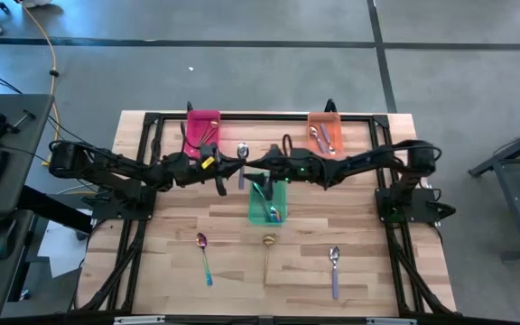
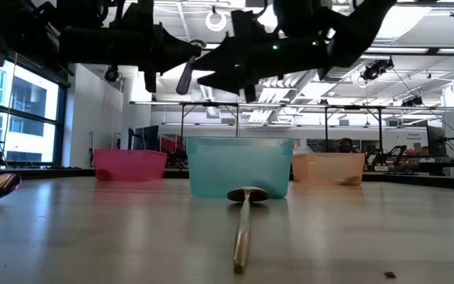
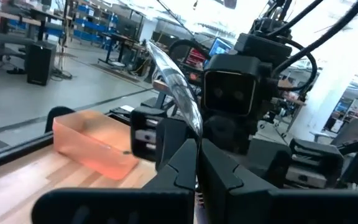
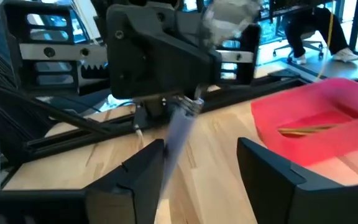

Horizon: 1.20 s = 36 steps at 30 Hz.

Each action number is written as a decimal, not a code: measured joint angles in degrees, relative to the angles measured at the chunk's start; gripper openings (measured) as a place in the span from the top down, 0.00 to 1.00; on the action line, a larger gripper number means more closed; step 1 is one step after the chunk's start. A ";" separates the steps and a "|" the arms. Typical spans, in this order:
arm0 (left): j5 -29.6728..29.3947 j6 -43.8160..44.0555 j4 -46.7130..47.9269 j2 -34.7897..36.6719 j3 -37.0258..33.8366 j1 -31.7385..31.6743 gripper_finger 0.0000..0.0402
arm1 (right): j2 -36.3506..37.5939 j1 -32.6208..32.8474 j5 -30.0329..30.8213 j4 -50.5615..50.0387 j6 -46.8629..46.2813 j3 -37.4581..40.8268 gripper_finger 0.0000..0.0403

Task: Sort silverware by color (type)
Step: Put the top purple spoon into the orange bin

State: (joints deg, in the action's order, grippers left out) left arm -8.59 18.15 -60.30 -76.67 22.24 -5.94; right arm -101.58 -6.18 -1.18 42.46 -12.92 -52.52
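High view: a purple-handled spoon (image 1: 241,163) is pinched by the left pincer (image 1: 222,165) above the surface, long axis running 12 to 6. The right pincer (image 1: 264,165), spread, waits at its 3 o'clock for a likely handover.

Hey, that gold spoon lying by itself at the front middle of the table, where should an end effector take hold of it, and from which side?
Probably mid-handle on the gold spoon, coming straight down from above. It lies flat, apart from the other spoons, its bowl toward the green bin. The fingers would close across the thin handle, from its two long sides; the rounded bowl looks harder to pinch.
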 joint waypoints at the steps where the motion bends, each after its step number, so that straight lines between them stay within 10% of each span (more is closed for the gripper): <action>1: -0.05 -0.29 -0.05 0.02 0.00 0.01 1.00 | -0.82 0.07 -0.42 0.37 0.02 -0.75 0.54; 16: 2.11 -1.36 -2.53 0.04 0.00 0.14 1.00 | -4.31 1.34 -2.41 5.07 2.38 -3.12 0.96; 36: 1.56 -5.13 3.29 0.03 0.07 -0.03 0.74 | 4.00 -2.30 1.76 -10.00 2.88 -3.03 0.99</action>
State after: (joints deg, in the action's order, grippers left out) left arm -7.03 13.03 -57.01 -76.64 22.31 -5.98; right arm -97.58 -8.48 0.58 32.45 -10.03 -55.55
